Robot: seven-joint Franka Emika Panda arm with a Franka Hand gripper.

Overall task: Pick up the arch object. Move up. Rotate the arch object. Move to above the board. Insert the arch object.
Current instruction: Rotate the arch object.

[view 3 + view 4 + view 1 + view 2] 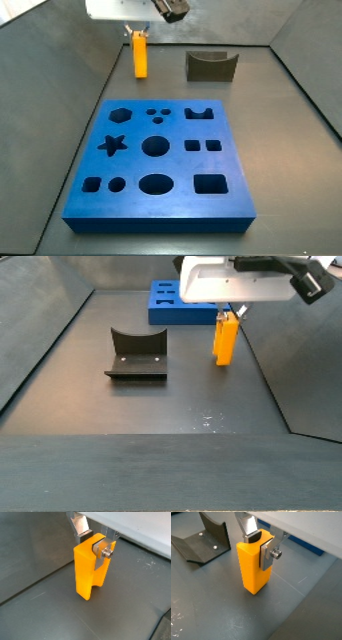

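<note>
The arch object (89, 569) is a bright yellow-orange block held upright above the dark floor; it also shows in the other wrist view (253, 564) and in both side views (139, 58) (225, 341). My gripper (93, 542) is shut on its top end, one silver finger on each side, seen also in a wrist view (262, 544). In a side view the gripper (136, 32) hangs over the block beyond the board's far end. The board (160, 160) is a thick blue slab with shaped cutouts; in a side view it lies behind the gripper (167, 306).
The fixture (210, 66), a dark L-shaped bracket, stands beside the arch object and past the board's far edge; it also shows in a side view (136, 354) and a wrist view (203, 542). Dark walls enclose the floor.
</note>
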